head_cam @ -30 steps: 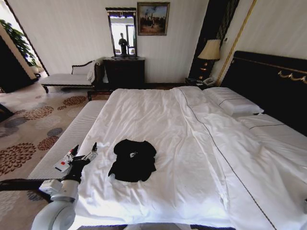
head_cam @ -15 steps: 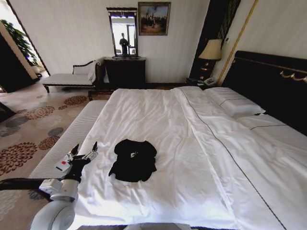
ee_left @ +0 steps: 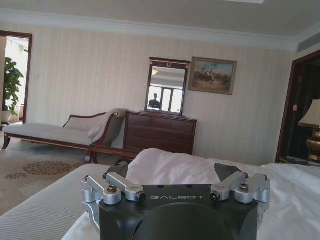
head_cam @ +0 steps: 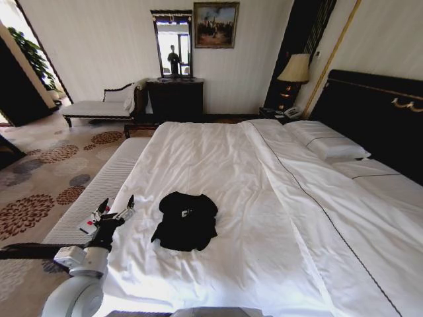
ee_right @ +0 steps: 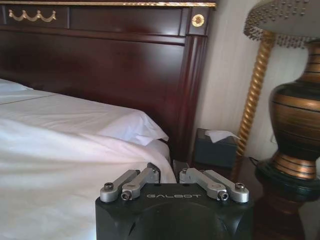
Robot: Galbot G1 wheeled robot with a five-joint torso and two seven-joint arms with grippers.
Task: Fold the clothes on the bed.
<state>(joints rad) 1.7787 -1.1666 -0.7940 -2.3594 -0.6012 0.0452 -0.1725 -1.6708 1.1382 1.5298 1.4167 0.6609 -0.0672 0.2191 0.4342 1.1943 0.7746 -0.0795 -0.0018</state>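
Pale striped walls; a dark dresser (head_cam: 174, 99) at twelve o'clock under a mirror (head_cam: 172, 45) and painting (head_cam: 215, 24), a chaise (head_cam: 99, 105) at ten, flowered carpet (head_cam: 39, 178), a lamp (head_cam: 294, 72) at one.

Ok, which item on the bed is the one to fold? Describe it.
Start at the big white bed with the dark headboard. On its near left part lies a small flat black T-shirt, beside the left pincer. It is the only dark thing on the white duvet.

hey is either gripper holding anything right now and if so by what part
Nothing is held. The open left gripper hovers beside the black T-shirt on the bed; the right gripper is empty.
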